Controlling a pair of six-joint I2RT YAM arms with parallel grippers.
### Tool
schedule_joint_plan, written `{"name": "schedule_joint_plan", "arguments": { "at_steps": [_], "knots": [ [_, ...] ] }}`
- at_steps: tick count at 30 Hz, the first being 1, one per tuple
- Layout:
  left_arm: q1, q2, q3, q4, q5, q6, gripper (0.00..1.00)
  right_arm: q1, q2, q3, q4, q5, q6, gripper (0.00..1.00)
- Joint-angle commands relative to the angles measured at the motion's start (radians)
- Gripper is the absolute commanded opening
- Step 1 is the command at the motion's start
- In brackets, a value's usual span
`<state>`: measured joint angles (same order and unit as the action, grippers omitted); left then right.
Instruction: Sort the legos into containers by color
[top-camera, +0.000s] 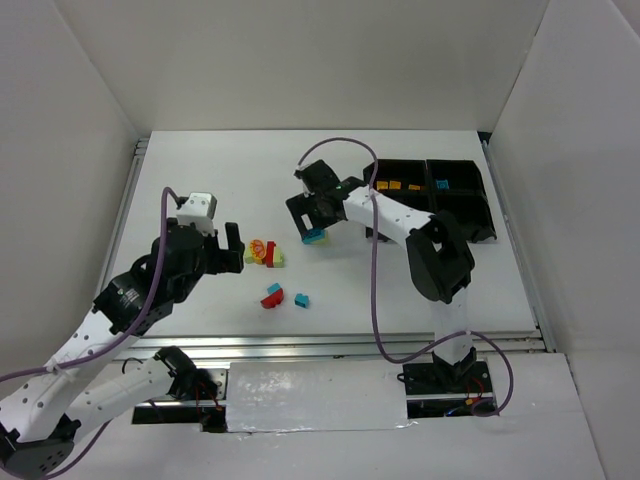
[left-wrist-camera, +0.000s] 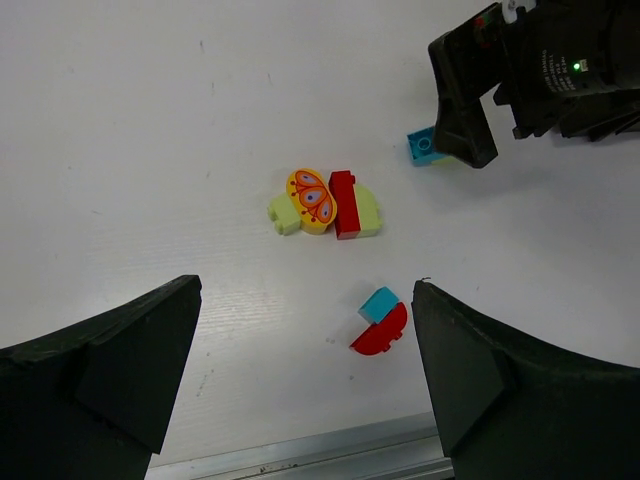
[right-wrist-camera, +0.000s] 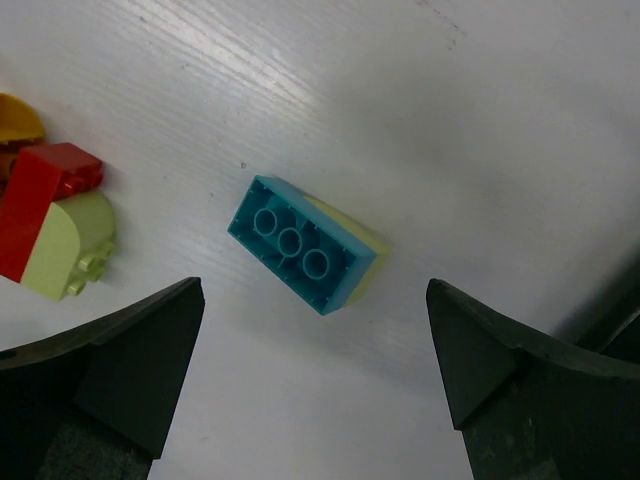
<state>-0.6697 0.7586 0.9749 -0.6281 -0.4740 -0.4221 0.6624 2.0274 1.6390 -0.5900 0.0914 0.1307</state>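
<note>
the right arm reaches forward and bends down, its right gripper (right-wrist-camera: 315, 350) spread wide over a teal blue rectangular plastic brick (right-wrist-camera: 300, 243) lying on the white tabletop (top-camera: 200, 160), three round tubes showing, with a pale yellow-green piece (right-wrist-camera: 368, 250) mostly hidden beneath it. that arm covers part of the black plastic four-compartment tray (top-camera: 484, 215) at far right, where small orange and teal bricks sit in the far compartments. the left gripper (left-wrist-camera: 305, 370), also open, points at a touching cluster of pale green, red and patterned orange-yellow bricks (left-wrist-camera: 325, 203), its fingers fully in view.
</note>
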Motion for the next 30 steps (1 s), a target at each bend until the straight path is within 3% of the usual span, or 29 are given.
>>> {"name": "schedule_joint_plan", "arguments": {
  "at_steps": [1,5,9,18,23,25,26,29,30],
  "knots": [
    [0.004,0.008,-0.010,0.025,0.029,0.008,0.99,0.016,-0.048,-0.072,0.082,-0.030,-0.175,0.99],
    [0.004,0.016,-0.012,0.030,0.049,0.016,1.00,0.013,-0.059,-0.116,0.148,-0.073,-0.299,0.96],
    [0.004,0.021,-0.012,0.030,0.058,0.019,0.99,0.011,0.011,-0.046,0.096,-0.087,-0.396,0.92],
    [0.004,0.031,-0.012,0.034,0.089,0.028,0.99,0.006,0.066,-0.007,0.121,-0.087,-0.480,0.91],
    [0.004,0.027,-0.015,0.036,0.086,0.028,0.99,-0.001,0.077,-0.004,0.113,-0.166,-0.485,0.84],
    [0.004,0.027,-0.013,0.034,0.089,0.028,0.99,-0.006,0.080,-0.001,0.101,-0.197,-0.474,0.76],
    [0.004,0.027,-0.013,0.036,0.089,0.029,0.99,-0.007,0.080,-0.002,0.096,-0.215,-0.467,0.63],
    [0.004,0.027,-0.013,0.036,0.089,0.028,0.99,-0.009,0.064,-0.018,0.107,-0.213,-0.431,0.38],
    [0.004,0.025,-0.013,0.036,0.087,0.028,0.99,-0.012,0.035,-0.042,0.113,-0.225,-0.406,0.34]
  ]
}}
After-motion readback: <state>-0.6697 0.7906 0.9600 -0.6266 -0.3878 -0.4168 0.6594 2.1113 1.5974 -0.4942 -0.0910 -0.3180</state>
